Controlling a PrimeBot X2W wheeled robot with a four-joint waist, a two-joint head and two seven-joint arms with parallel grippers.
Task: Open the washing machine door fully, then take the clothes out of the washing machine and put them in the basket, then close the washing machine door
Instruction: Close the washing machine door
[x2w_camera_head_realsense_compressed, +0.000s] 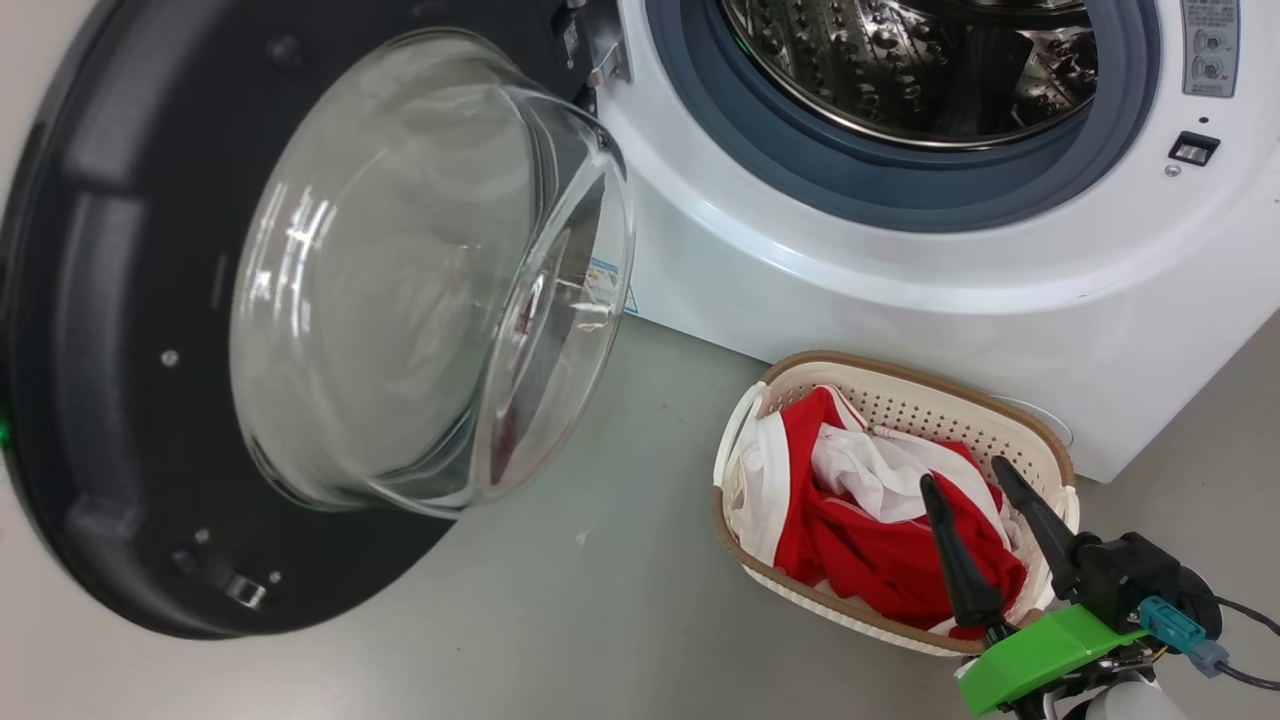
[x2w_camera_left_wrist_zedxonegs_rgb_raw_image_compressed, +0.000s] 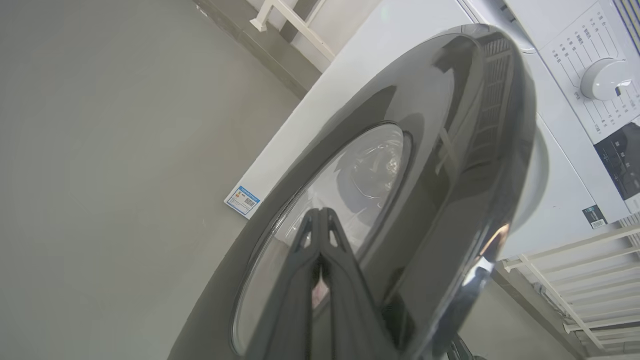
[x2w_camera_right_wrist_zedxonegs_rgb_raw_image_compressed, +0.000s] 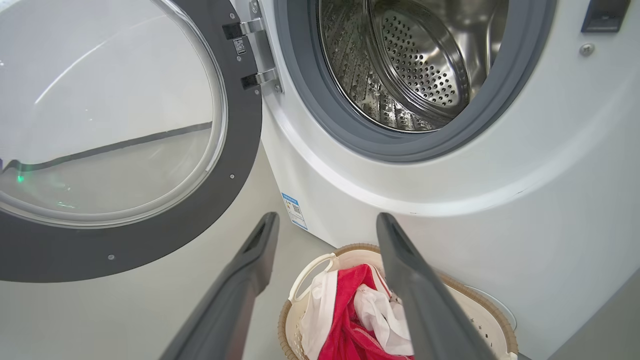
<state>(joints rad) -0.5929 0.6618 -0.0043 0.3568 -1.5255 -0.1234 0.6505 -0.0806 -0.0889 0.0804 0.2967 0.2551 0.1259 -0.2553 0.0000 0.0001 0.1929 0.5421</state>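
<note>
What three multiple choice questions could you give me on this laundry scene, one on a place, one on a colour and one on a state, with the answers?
1. Where do the clothes lie?
A. in the drum
B. in the basket
C. on the floor

2. What colour is the basket's rim?
A. brown
B. blue
C. green

3. How does the washing machine door stand?
A. shut
B. taken off
C. open

Answers:
1 B, the red and white cloth is heaped inside the basket.
2 A, a brown woven-look band runs round its top.
3 C, the door is swung wide to the left in the head view.
</note>
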